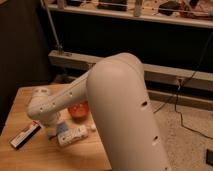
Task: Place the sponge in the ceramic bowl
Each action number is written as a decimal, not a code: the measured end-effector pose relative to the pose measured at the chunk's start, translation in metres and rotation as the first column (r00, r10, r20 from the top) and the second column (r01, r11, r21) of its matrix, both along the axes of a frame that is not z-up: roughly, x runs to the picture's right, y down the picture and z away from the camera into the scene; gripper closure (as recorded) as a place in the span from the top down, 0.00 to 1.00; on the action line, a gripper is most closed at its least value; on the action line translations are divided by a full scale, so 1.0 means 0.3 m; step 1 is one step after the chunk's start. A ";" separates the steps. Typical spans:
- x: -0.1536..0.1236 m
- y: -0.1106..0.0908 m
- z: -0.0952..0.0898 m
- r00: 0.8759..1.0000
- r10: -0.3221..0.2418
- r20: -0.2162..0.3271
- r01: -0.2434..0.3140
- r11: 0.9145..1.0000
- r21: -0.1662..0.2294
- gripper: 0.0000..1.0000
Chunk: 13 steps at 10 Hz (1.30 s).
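Observation:
The orange-red ceramic bowl (78, 110) sits on the wooden table (25, 97), partly covered by my big white arm. Just in front of it, a small light blue sponge (62, 128) lies flat on the table against the left end of a white bottle. My gripper (50, 131) hangs below the wrist at the left, low over the table and just left of the sponge. The wrist housing hides most of the gripper.
A white bottle (76, 135) lies on its side in front of the bowl. A black and white bar-shaped object (24, 136) lies near the table's left front edge. Beyond the table are a dark wall, a metal rail and cables on the floor.

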<state>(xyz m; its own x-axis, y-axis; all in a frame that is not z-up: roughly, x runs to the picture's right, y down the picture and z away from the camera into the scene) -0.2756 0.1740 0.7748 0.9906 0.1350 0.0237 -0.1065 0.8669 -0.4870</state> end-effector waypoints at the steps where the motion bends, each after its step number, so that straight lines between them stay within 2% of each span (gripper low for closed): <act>1: -0.003 -0.030 0.017 1.000 -0.018 -0.017 0.019 0.999 0.041 0.65; 4: -0.033 -0.015 0.037 0.999 -0.040 -0.023 0.041 0.997 0.068 0.65; 8: -0.010 0.054 0.070 0.996 -0.077 -0.034 0.078 0.995 0.054 0.65; 11: 0.069 0.091 0.094 0.990 -0.121 -0.078 0.125 0.991 0.044 0.65; 13: 0.149 0.122 0.085 0.979 -0.161 -0.125 0.165 0.986 0.026 0.65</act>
